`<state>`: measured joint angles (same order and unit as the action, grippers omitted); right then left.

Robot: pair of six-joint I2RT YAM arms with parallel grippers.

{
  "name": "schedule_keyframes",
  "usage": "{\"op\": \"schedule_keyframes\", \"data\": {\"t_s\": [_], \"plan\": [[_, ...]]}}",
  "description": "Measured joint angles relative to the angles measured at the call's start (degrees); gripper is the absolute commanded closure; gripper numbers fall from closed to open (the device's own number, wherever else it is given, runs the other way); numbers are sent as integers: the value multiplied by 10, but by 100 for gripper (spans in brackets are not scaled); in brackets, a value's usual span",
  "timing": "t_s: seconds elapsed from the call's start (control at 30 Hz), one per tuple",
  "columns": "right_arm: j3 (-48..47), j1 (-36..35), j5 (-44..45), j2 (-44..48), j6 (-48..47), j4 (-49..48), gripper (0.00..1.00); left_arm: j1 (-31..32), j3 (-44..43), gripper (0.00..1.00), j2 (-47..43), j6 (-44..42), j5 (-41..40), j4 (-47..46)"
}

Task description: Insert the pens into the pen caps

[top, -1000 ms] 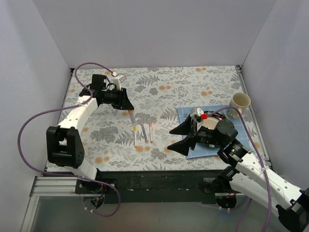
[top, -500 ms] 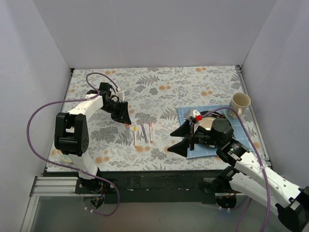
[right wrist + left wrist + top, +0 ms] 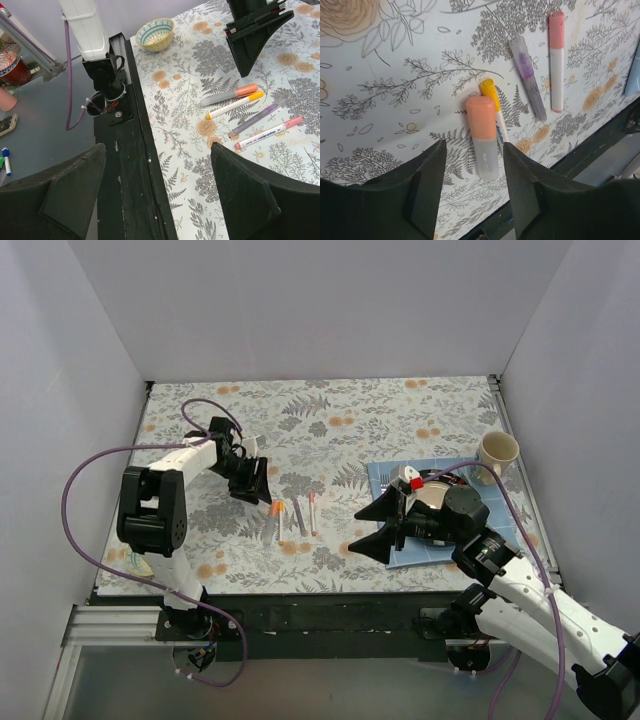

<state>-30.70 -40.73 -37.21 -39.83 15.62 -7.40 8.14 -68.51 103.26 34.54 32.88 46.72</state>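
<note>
The left gripper (image 3: 255, 485) hung open above the fern-printed tablecloth (image 3: 395, 75), its black fingers (image 3: 427, 190) either side of a frosted marker pen with an orange cap (image 3: 482, 137), not touching it. Just beside it lay a yellow-tipped white pen (image 3: 493, 107), a purple pen (image 3: 527, 75) and a pink-capped white pen (image 3: 556, 60). The right gripper (image 3: 157, 165) stood wide open and empty.

- Table (image 3: 380, 410): covered in a fern-and-flower print, with white walls on three sides.
- Blue mat (image 3: 385, 478): lies flat on the table's right part.
- Cream mug (image 3: 498, 451): upright, just beside the mat's far right corner.
- Patterned bowl (image 3: 156, 34): near the table's front left corner.
</note>
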Motion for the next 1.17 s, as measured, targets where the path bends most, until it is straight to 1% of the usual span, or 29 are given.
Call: {"op": "schedule_keyframes", "data": {"t_s": [0.1,0.17,0.2,0.23,0.27,0.33,0.37,0.4,0.5,0.57,0.63,0.7,0.8,0.9,1.17], "plan": [[0,0,14,5,10,1,7,0,-18,49,-5,16,-21,0],[-1,0,31,6,18,4,5,0,-30,45,-20,29,-32,-5],[-3,0,50,7,26,13,5,0,-36,41,-34,40,-34,-13],[-5,0,63,7,31,17,3,0,-37,28,-54,50,-32,-27],[-9,0,82,8,39,27,3,0,-36,22,-75,60,-24,-43],[-19,0,127,9,53,50,2,-1,-16,15,-150,90,3,-105],[-26,0,151,10,58,62,2,-2,8,4,-210,112,24,-154],[-34,0,177,11,63,77,2,-2,25,2,-251,130,41,-185],[-60,0,253,13,72,115,2,0,99,2,-398,193,101,-330],[-75,0,302,14,77,138,2,2,152,2,-475,230,133,-414],[-84,0,340,18,82,152,2,4,194,2,-526,256,156,-473],[-92,0,376,20,86,168,2,4,228,2,-557,275,165,-516],[-97,0,412,21,89,180,2,4,284,2,-593,296,167,-561],[-97,0,425,22,89,179,2,4,332,2,-629,318,167,-588],[-97,0,435,18,89,168,2,7,358,2,-660,337,171,-622]]}}
